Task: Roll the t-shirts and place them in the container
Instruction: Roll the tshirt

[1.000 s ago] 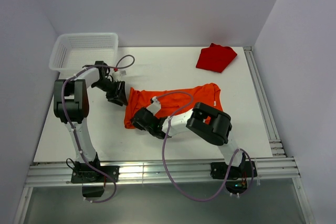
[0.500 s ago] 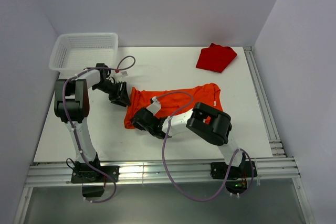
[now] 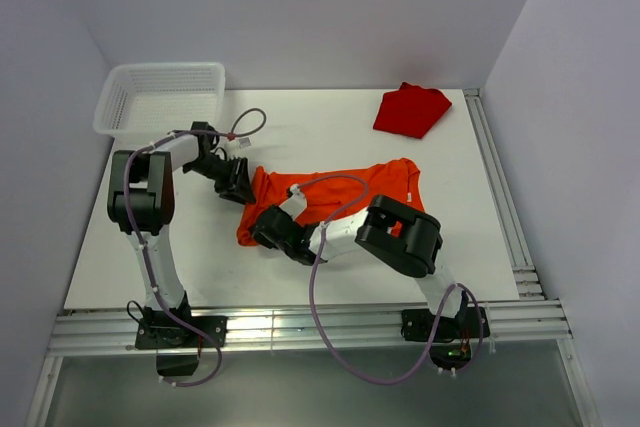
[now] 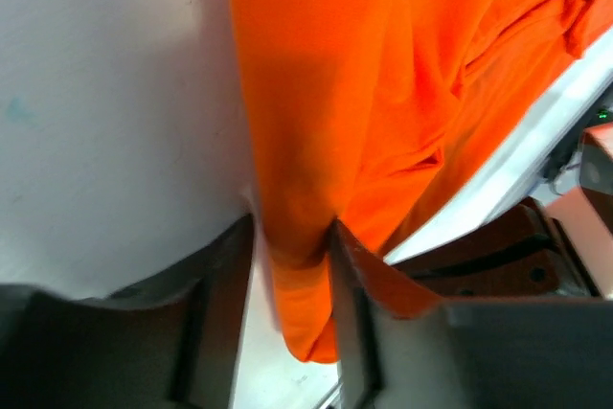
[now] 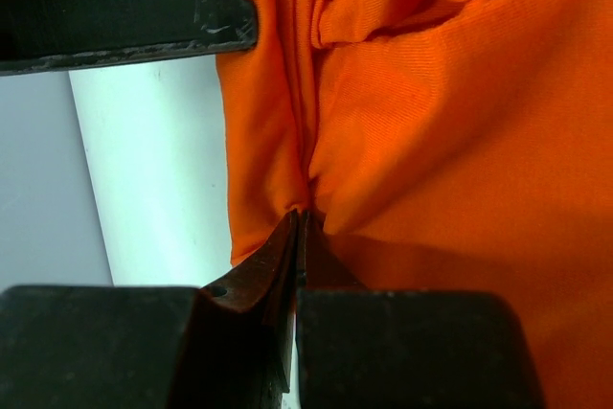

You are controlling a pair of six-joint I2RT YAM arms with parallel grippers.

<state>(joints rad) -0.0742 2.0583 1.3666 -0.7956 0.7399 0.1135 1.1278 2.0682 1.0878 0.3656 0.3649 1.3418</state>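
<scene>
Far left, a white perforated plastic basket point(image 3: 160, 97) at the table's back corner. Next, the left gripper point(image 3: 238, 184), narrowed on a fold at the left edge of the bright orange cloth t-shirt point(image 3: 340, 202), which lies spread across mid-table. The right gripper point(image 3: 270, 230) is pinched tight on its near-left hem. Far right, a dark red bundled t-shirt point(image 3: 410, 110).

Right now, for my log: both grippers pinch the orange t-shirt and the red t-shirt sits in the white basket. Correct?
Not quite. The top view shows the red t-shirt on the table, far right, outside the white basket. The rest holds.
</scene>
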